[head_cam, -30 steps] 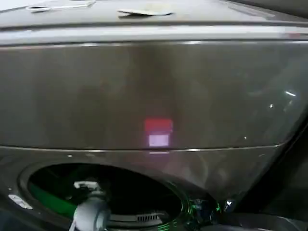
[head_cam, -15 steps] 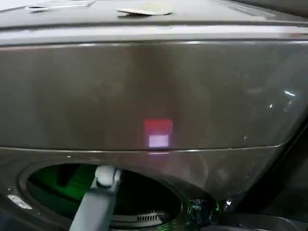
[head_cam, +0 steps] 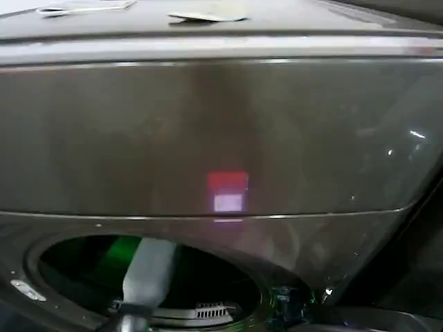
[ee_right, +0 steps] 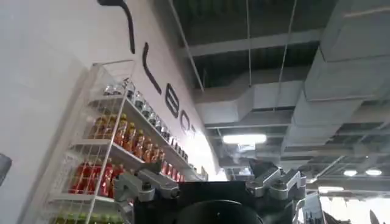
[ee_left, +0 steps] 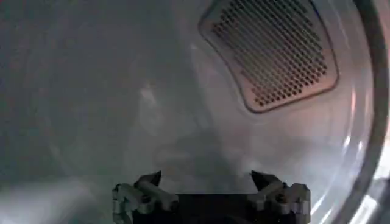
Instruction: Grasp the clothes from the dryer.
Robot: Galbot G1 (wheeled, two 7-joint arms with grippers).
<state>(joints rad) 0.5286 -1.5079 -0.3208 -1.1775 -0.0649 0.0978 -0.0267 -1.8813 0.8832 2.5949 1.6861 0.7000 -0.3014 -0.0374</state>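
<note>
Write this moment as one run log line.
left gripper: inside dryer drum, fingers open, empty | right gripper: raised, facing ceiling, open | clothes: not grasped

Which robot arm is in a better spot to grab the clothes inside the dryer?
The left. Its arm reaches through the big bronze-grey dryer's round opening, and the left claw is open inside the grey metal drum. The right claw, also open, points up at a ceiling.

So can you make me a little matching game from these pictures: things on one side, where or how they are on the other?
Things:
1. left gripper
2. right gripper
3. grille
4. bottles

States:
A. full of small holes
B. open, inside the dryer
C. open, facing a ceiling
D. on a shelf

Pairs: 1-B, 2-C, 3-A, 4-D.
</note>
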